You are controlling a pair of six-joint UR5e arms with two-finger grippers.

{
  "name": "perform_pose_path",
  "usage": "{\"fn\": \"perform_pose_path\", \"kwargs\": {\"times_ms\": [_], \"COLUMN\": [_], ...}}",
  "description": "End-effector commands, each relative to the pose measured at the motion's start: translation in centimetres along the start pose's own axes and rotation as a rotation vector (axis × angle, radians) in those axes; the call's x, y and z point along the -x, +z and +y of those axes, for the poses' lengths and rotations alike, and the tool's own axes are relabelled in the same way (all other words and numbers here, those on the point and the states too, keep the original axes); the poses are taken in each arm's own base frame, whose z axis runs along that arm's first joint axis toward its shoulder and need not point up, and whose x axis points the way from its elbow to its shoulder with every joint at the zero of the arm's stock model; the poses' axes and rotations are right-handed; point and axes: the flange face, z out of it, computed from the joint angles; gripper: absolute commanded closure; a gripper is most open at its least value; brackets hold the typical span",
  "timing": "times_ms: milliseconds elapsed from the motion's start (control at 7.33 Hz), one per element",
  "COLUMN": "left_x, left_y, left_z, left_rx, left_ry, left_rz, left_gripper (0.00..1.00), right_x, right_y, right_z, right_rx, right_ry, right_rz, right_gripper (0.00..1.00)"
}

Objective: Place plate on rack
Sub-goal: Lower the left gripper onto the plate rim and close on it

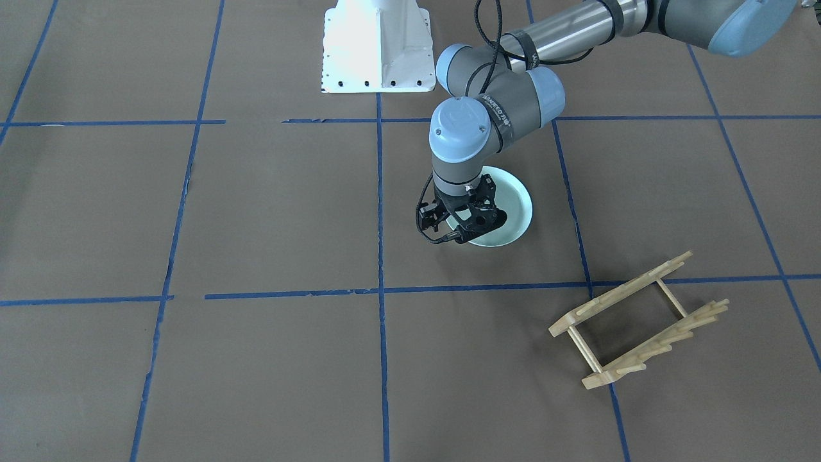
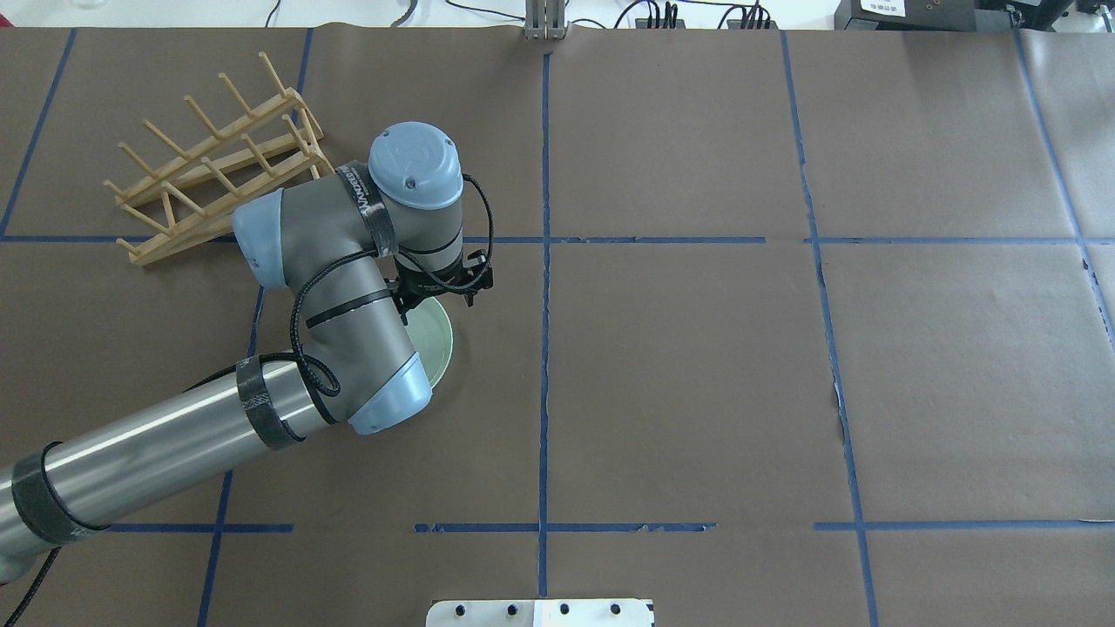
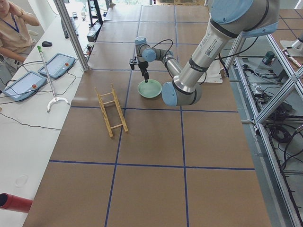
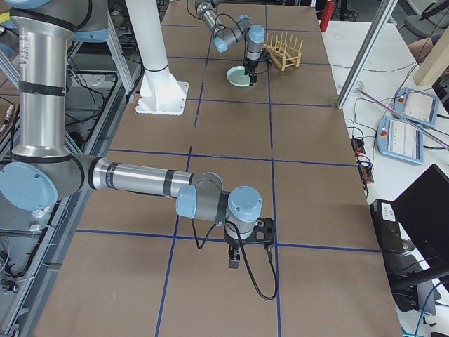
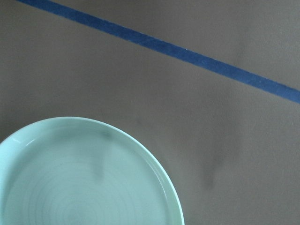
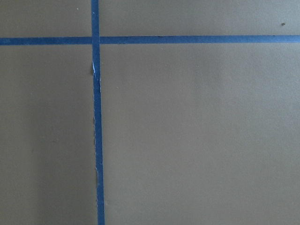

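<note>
The pale mint-green plate [image 1: 513, 205] lies flat on the brown table; it also shows in the overhead view [image 2: 431, 344] and fills the lower left of the left wrist view [image 5: 84, 183]. My left gripper [image 1: 470, 228] points down over the plate's edge on the side away from the robot. No fingers show in its wrist view, but two faint shadows there straddle the rim, so it looks open and empty. The wooden rack [image 1: 616, 296] stands apart from the plate, near the table's far left [image 2: 187, 230]. My right gripper [image 4: 233, 263] hangs low over bare table far from both; I cannot tell its state.
Blue tape lines grid the brown table. The white robot base [image 1: 375, 51] sits at the table's near edge. The left arm's elbow and forearm [image 2: 331, 261] overhang part of the plate and reach close to the rack. Tablets [image 3: 23, 82] lie on the side bench.
</note>
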Motion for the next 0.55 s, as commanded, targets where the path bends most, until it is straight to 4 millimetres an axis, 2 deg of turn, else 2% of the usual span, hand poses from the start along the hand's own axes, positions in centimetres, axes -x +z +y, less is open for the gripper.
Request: {"fn": "perform_pose_path", "kwargs": {"times_ms": [0,409], "left_x": [0.22,0.37], "left_y": [0.52,1.32], "left_z": [-0.2,-0.39], "left_rx": [-0.021,-0.019], "left_ry": [0.005,0.004], "left_rz": [-0.009,-0.015], "left_gripper": [0.14,0.21], "right_x": [-0.01,-0.02], "right_y": [0.01,0.02], "right_z": [0.0,0.01], "right_rx": [0.0,0.001], "right_ry": [0.001,0.0], "right_rz": [0.0,0.0], "right_gripper": [0.0,0.0]}}
